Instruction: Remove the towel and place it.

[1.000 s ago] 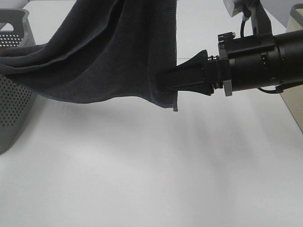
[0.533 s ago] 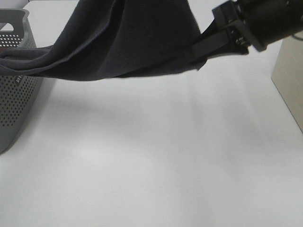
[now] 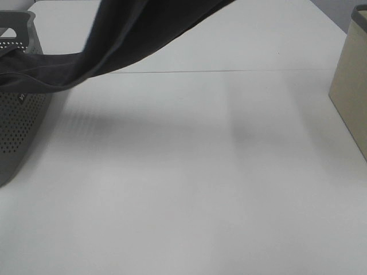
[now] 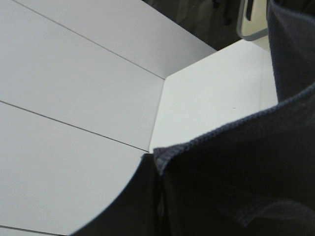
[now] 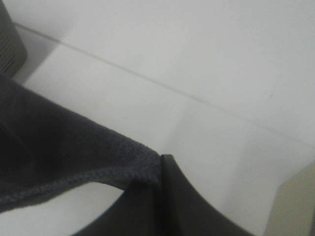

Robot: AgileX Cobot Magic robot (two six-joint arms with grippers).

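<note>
Closest to the left wrist camera, the left pincer [image 4: 157,164] has its dark fingers pressed together on a hemmed edge of the dark towel [image 4: 236,167]. The right pincer [image 5: 158,164] is likewise clenched on the towel's hem. From the high camera, bare white counter [image 3: 189,200] fills the foreground. Farther back a grey perforated basket [image 3: 17,126] stands at the left edge and a beige box [image 3: 350,97] at the right. The towel hangs clear of the counter — one end lies across the basket's top, the rest rises out of the frame's upper edge.
</note>
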